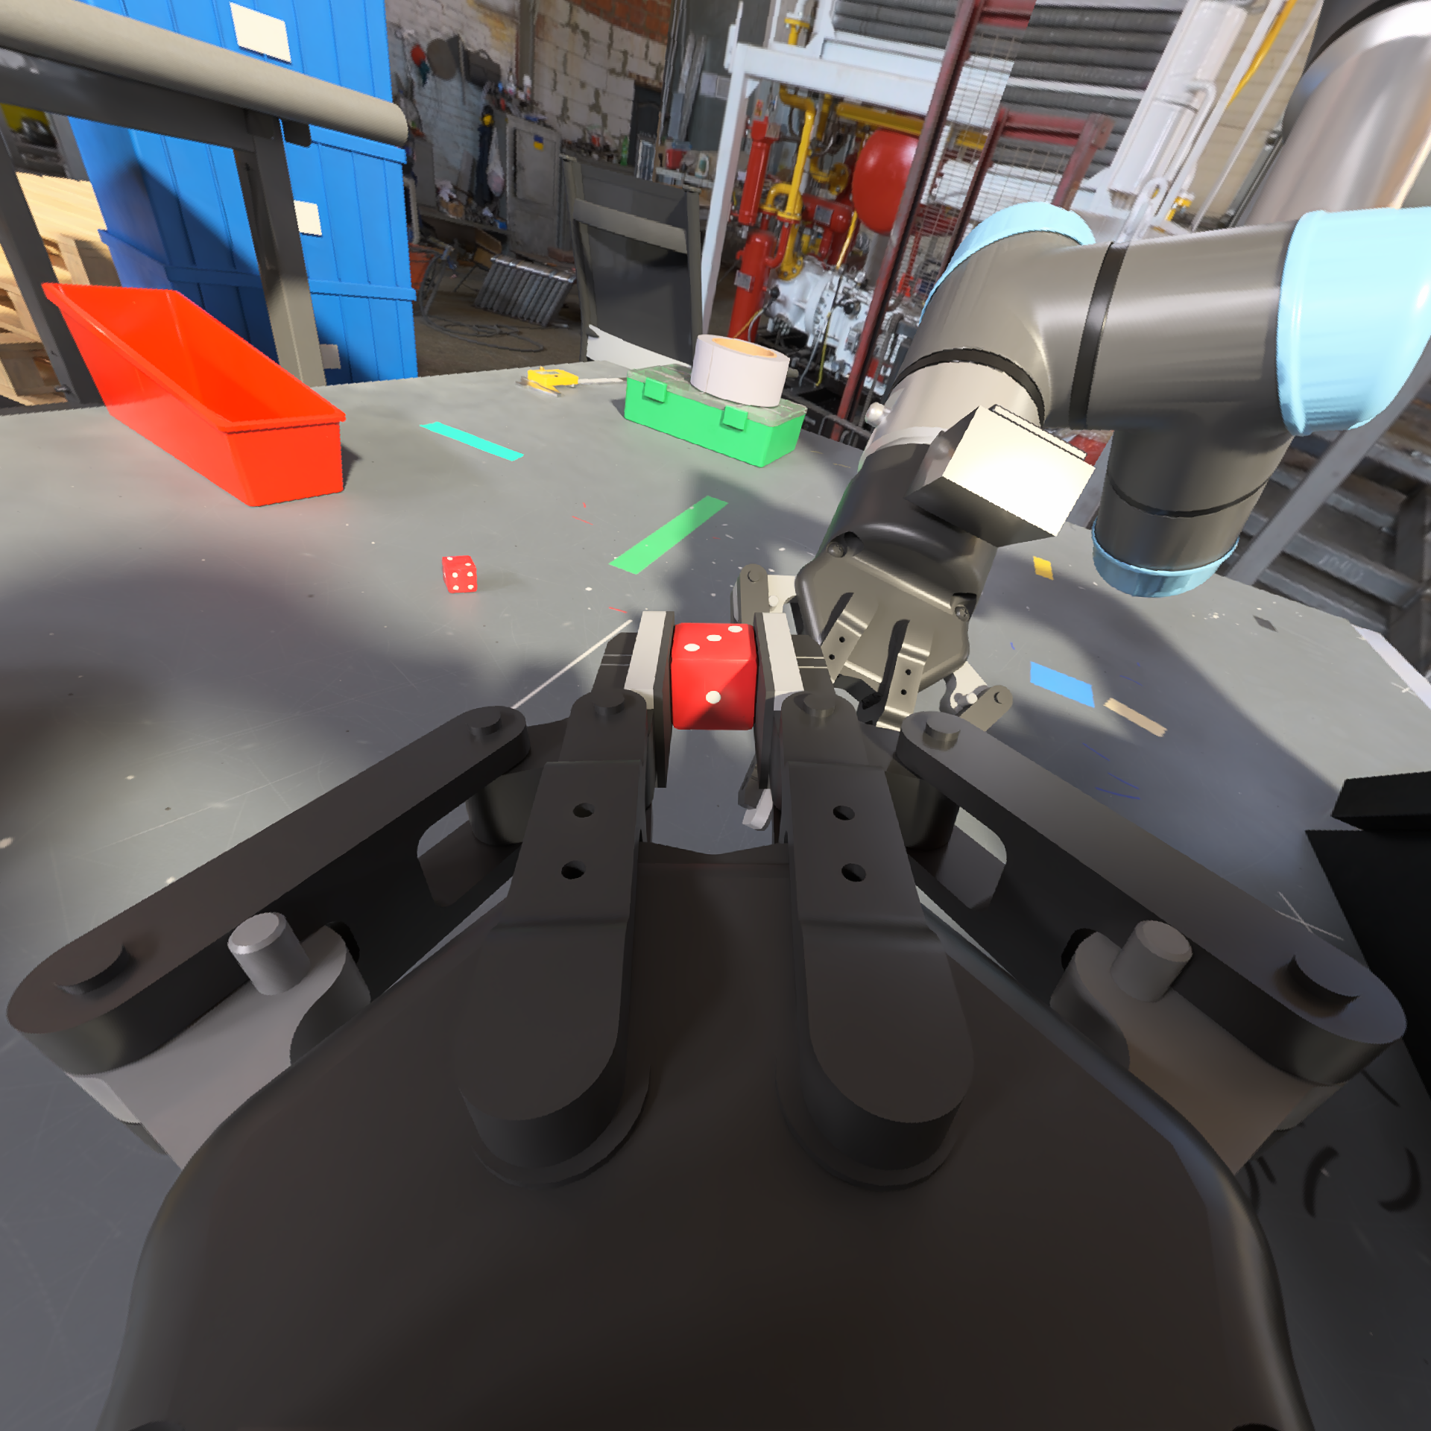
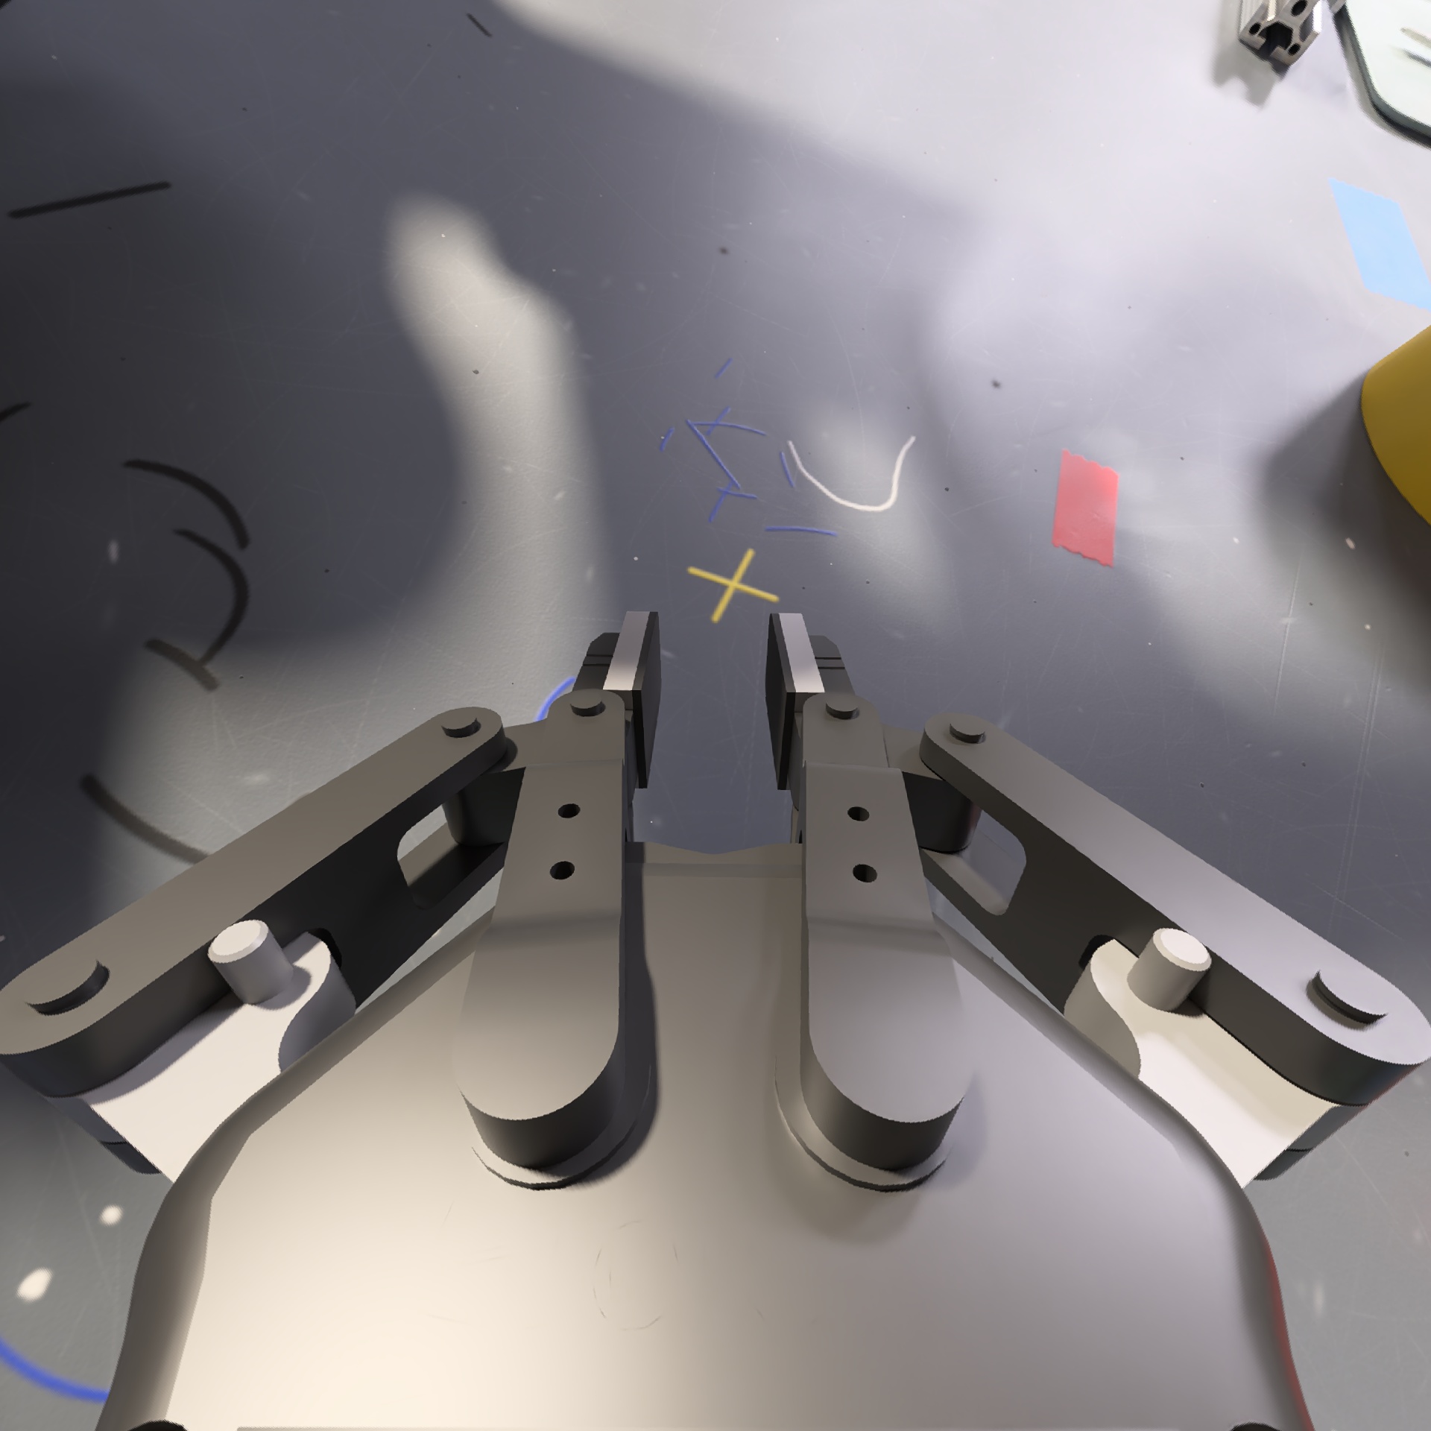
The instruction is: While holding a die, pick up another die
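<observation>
Left pincer point(image 1: 712, 674): pinching a red plastic die with white pips point(image 1: 712, 677) between both pads, die seated square at the fingertips, one pip facing the camera and three on top. It is held in the air, well clear of the grey scratched bench point(image 1: 232, 697).

Right pincer point(image 2: 712, 681): fingers spread a modest gap, nothing between them. It points steeply down at bare bench, near a yellow cross mark point(image 2: 732, 586). In the left wrist view the right pincer sits behind and to the right of the held die, some way beyond the left fingertips.

Second die: a red die with white pips point(image 1: 459, 574) rests on the bench, well apart to the left of the held one, on the way toward a red open plastic bin point(image 1: 209, 395). It does not appear in the right wrist view at all.

Judged risks:
- The right pincer must travel across toward the second die; its path runs past the left fingertips, so a collision could knock the held die loose.
- The second die is only somewhat narrower than the current finger gap; an off-centre closure could flick it away.
- Any relaxing of the left pads during the move drops the first die and fails the task.
</observation>
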`<control>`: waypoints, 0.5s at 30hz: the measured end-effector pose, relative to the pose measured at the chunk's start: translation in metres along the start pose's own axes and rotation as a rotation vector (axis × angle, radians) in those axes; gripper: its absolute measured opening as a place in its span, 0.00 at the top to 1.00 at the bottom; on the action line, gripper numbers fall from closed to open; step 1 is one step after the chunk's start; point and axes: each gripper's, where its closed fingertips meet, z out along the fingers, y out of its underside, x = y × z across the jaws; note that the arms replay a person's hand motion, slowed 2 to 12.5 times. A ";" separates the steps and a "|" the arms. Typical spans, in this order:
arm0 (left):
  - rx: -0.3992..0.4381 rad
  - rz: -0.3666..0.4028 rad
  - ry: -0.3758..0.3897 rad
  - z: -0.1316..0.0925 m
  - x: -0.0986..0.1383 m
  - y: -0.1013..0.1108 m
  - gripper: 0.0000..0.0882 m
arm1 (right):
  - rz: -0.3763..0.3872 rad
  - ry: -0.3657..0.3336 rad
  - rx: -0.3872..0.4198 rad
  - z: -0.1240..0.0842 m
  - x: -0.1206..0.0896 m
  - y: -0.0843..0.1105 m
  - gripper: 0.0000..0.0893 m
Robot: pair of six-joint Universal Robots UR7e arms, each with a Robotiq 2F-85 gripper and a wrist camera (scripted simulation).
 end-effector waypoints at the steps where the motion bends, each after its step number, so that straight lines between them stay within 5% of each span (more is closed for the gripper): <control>1: -0.001 0.004 -0.002 0.000 0.000 0.000 0.80 | 0.000 0.001 -0.003 0.001 0.000 0.000 0.72; 15: 0.011 0.052 -0.016 -0.002 0.002 -0.002 0.80 | -0.004 0.019 -0.035 0.007 0.004 0.002 0.73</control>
